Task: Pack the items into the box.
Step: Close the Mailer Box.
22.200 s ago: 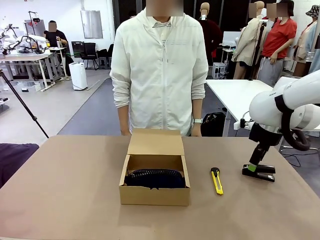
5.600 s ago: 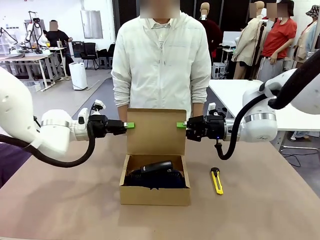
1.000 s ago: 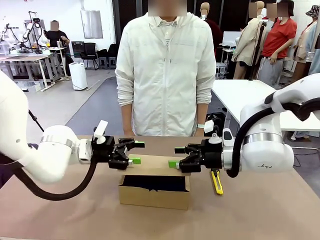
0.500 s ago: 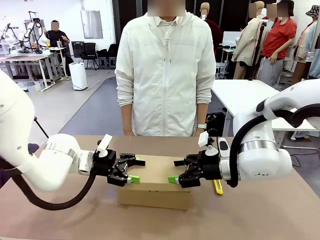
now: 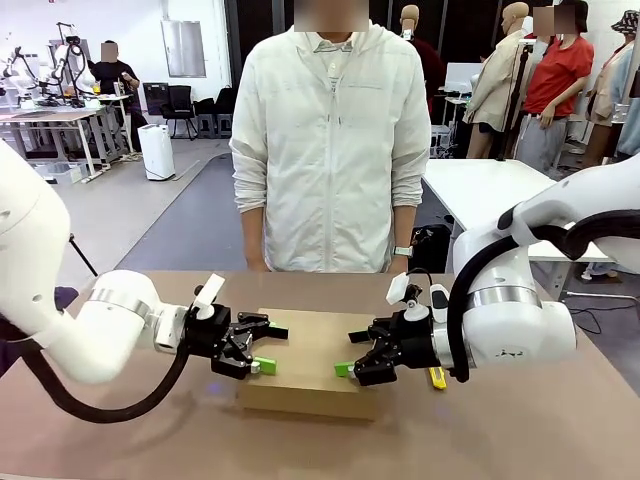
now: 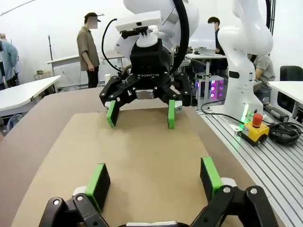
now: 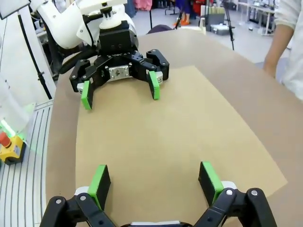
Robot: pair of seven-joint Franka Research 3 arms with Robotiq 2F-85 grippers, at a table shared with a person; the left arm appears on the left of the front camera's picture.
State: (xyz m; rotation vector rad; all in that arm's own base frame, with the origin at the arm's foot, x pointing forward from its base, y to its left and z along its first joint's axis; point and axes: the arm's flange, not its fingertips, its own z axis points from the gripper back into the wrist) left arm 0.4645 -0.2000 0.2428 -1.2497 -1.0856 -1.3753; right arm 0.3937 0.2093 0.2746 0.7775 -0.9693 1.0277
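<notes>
A brown cardboard box [image 5: 305, 375] sits near the middle of the tabletop [image 5: 520, 430], its flap lid [image 6: 142, 156] folded down flat. The left gripper [image 5: 262, 350] and right gripper [image 5: 345, 355] face each other over the lid's two side edges, fingers spread wide, holding nothing. A person [image 5: 330, 140] stands at the far edge. The packed items are hidden inside. Likely risk: uneven pressing could skew the lid so its front tab misses the slot, or the flap springs up.
</notes>
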